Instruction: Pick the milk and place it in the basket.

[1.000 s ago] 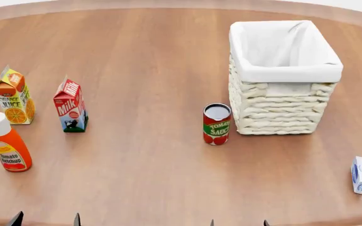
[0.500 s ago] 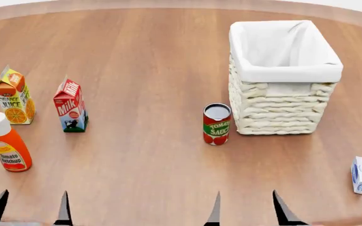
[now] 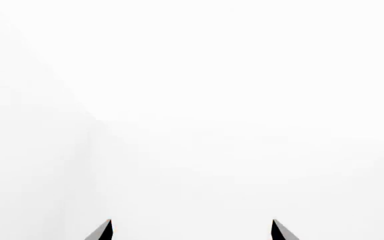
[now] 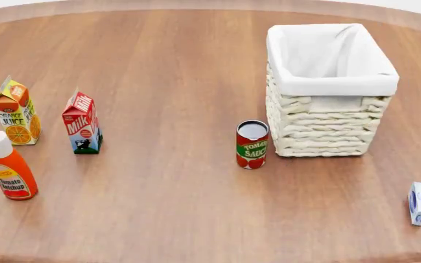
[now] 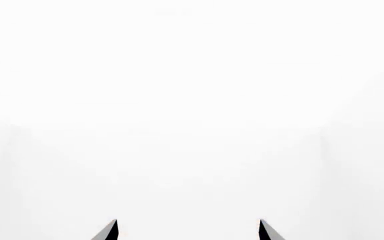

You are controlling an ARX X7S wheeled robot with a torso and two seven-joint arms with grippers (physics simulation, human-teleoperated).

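The milk (image 4: 81, 124), a small gable-top carton with a red top and a cow picture, stands upright at the table's left in the head view. The basket (image 4: 330, 90), cream wicker with a white cloth lining, stands at the right rear, with nothing showing inside it. Neither gripper shows in the head view. In the left wrist view my left gripper (image 3: 191, 231) shows two dark fingertips set wide apart against blank white. My right gripper (image 5: 188, 231) looks the same in the right wrist view. Both stand open with nothing between the fingers.
An orange juice carton (image 4: 17, 112) and a tomato ketchup bottle (image 4: 10, 169) stand left of the milk. A tomato sauce can (image 4: 252, 144) stands just left of the basket's front. A small white-and-blue box (image 4: 417, 203) lies near the wooden table's (image 4: 174, 66) right front edge.
The fingertips of both grippers, seen at the head view's bottom edge half a second ago, have left that view. Objects on the table have not moved.
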